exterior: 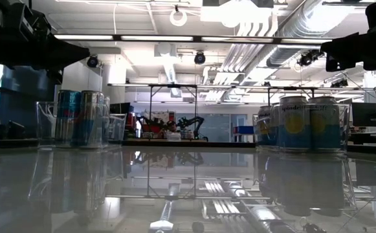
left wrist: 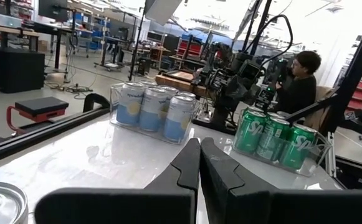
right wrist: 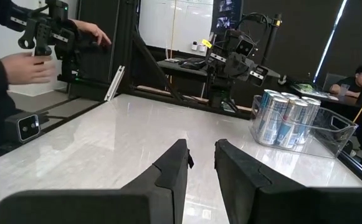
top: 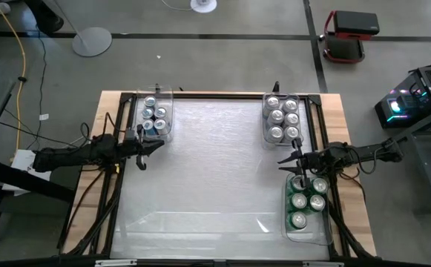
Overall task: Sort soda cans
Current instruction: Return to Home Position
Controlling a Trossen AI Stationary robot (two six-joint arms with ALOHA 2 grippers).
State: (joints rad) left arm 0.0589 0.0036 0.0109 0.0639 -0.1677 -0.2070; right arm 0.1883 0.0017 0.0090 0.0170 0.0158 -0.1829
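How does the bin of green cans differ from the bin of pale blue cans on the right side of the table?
Colour: the green cans are dark green; the pale blue cans carry a yellow circle. Place: in the high view the green bin lies below the pale bin. Cover: the right arm crosses over the green bin's end; the pale bin is uncovered. Both bins are clear and hold upright cans.

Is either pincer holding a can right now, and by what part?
Nothing is held. The left pincer is shut with nothing between its fingers; the right pincer is mostly shut and empty.
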